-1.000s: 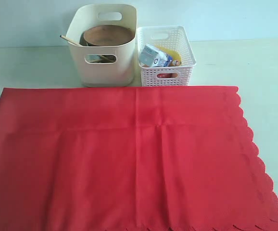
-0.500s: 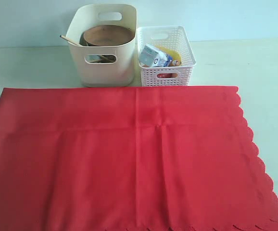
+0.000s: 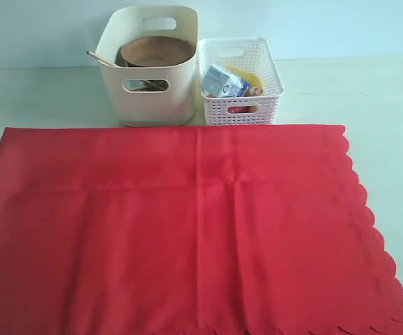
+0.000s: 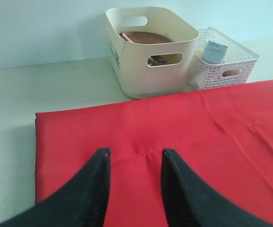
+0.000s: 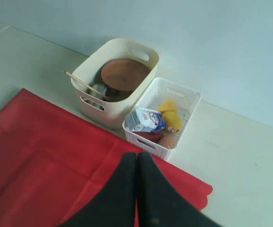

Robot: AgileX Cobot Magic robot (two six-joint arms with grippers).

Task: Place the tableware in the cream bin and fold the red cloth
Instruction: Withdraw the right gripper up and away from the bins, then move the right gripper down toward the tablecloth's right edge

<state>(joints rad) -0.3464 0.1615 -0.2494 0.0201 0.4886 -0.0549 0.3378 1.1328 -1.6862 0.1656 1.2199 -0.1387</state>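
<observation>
1. Two containers stand just beside each other at the back of the worktop (image 3: pixel 355 91) in the exterior view: the cream bin (image 3: pixel 153 105) and, on its right, a white lattice basket (image 3: pixel 242 112). The round brown wooden plate (image 3: pixel 156 50) sits tilted inside the bin, and a chopstick (image 3: pixel 100 58) pokes out over the bin's left rim. A milk carton (image 3: pixel 224 80) lies in the basket. The red cloth (image 3: pixel 187 230) lies spread flat in front of both, its scalloped edge on the right.
2. In the left wrist view, the left gripper (image 4: pixel 135 152) hangs over the cloth near one corner. Its jaws are moderately apart, with nothing between them. The bin and basket stand beyond the cloth's far edge.
3. In the right wrist view, the right gripper (image 5: pixel 137 155) is pressed fully closed and empty, above the cloth's edge near the basket. The plate covers other tableware in the bin, and yellow food (image 5: pixel 172 116) lies beside the carton.
</observation>
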